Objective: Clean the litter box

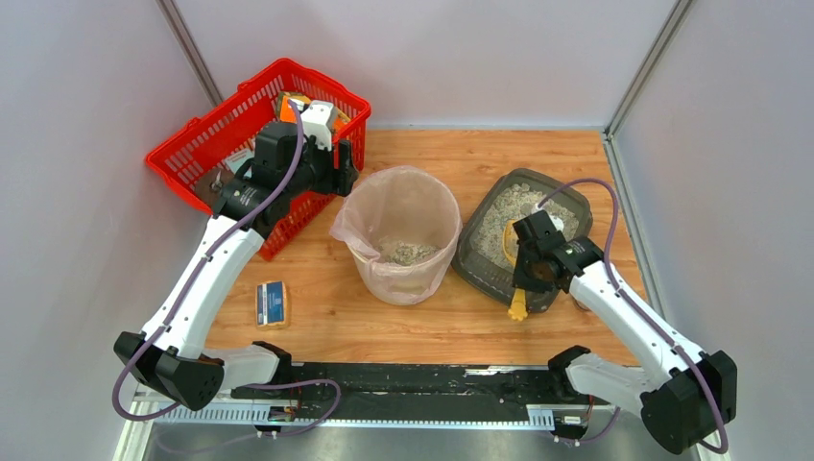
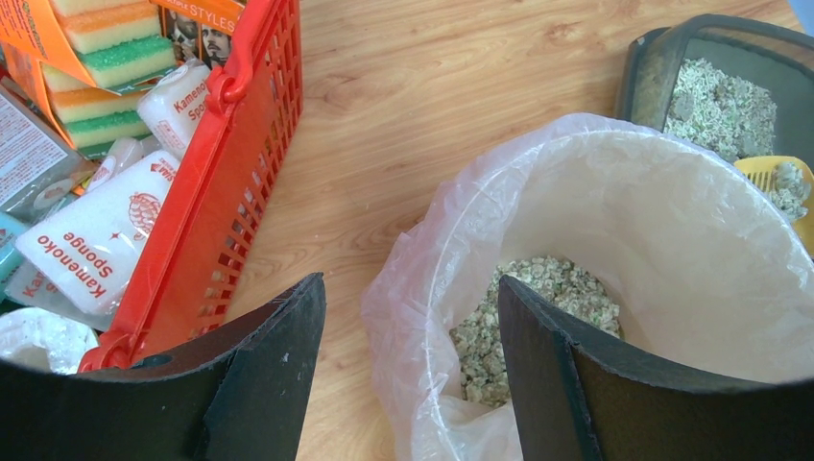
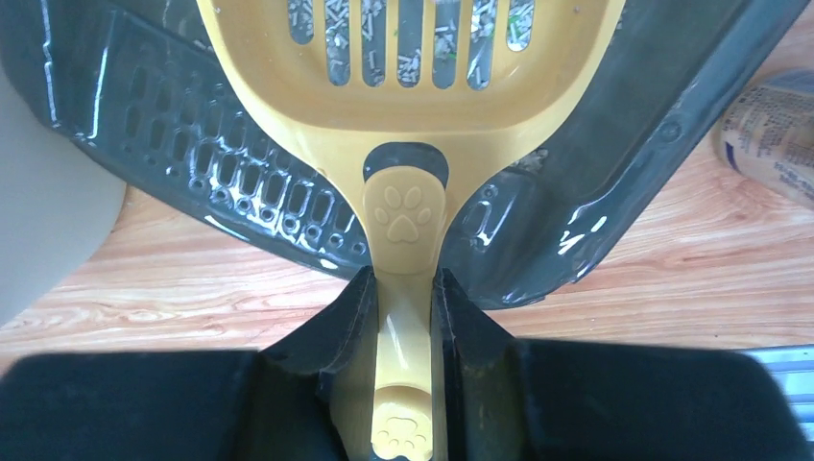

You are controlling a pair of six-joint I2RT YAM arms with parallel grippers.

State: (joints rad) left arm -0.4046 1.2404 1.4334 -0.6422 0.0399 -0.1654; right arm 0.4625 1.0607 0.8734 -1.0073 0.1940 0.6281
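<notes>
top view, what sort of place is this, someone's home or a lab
Probably a robot test cell, not a home: plain partition walls box in a wooden table, two arms mounted at its near edge, with a litter box, lined bin and red basket as props.

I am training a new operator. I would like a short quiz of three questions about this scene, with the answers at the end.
1. True or false: the right arm's jaws are shut on the handle of the yellow scoop, whose head is over the litter box.
2. What lies at the bottom of the bin? A) sponges B) litter C) a brush
3. Fill in: the left arm's jaws, open, hang between the bin and the red ____.
Key: 1 true; 2 B; 3 basket.
</notes>
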